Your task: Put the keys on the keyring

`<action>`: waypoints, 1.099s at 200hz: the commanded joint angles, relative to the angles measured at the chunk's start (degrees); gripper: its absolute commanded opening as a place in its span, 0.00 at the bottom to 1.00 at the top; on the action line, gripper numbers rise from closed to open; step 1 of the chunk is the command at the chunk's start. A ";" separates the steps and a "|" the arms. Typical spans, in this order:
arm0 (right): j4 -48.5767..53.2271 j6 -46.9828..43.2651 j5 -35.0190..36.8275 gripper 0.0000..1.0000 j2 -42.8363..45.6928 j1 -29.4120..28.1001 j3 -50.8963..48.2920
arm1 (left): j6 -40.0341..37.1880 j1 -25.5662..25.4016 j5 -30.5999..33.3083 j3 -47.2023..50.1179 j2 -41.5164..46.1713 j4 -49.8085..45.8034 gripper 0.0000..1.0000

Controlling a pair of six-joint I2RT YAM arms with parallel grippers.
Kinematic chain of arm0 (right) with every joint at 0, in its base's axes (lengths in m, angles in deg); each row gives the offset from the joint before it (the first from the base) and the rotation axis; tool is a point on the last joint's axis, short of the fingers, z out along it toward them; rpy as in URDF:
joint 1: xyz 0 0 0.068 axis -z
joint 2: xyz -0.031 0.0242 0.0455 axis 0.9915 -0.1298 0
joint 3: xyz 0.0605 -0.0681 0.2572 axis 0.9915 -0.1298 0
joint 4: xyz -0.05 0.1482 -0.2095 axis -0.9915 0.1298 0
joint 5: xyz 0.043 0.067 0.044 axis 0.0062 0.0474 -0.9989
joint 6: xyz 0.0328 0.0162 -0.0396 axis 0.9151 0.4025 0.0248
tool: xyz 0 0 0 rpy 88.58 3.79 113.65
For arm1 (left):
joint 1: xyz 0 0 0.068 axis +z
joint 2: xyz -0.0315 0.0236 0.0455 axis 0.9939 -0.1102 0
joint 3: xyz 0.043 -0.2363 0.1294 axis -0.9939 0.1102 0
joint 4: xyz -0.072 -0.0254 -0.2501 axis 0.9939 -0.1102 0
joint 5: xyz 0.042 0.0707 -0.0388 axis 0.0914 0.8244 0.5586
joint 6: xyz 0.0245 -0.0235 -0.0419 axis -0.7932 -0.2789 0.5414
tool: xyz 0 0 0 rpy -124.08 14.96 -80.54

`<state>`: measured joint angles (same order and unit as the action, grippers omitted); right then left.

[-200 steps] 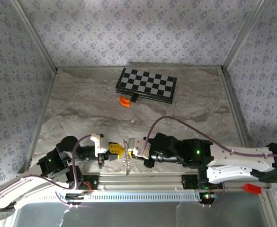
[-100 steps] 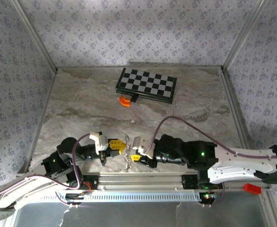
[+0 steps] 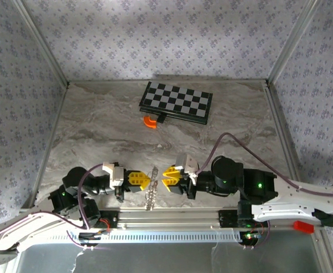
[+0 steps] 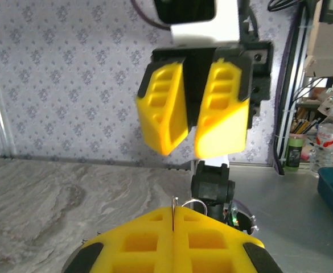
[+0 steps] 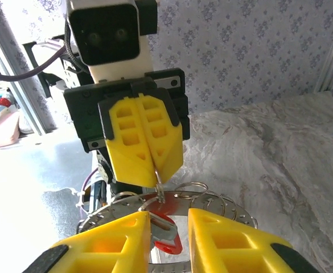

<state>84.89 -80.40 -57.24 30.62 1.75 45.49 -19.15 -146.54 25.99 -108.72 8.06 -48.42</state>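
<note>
The left gripper (image 3: 147,181) is squeezed shut on the thin keyring (image 5: 184,185), I think to hold it steady in the air between the 2 grippers, near the front edge of the table (image 3: 98,131). The right gripper (image 3: 165,177) faces it with its fingers a little apart and nothing in them; the red key (image 5: 165,234) shows through that gap. The keyring hangs down as a flat metal hoop that looks from above like 1 thin line running back to front.
</note>
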 commanded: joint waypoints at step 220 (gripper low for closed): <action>-7.68 -0.30 0.11 0.19 -4.46 -1.92 -0.19 | -0.73 -1.29 2.08 -3.17 4.22 -0.26 0.00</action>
<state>78.73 -80.42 -56.91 25.13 -0.59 45.32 -19.20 -147.44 29.09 -108.80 11.36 -50.76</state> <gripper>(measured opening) 0.186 0.047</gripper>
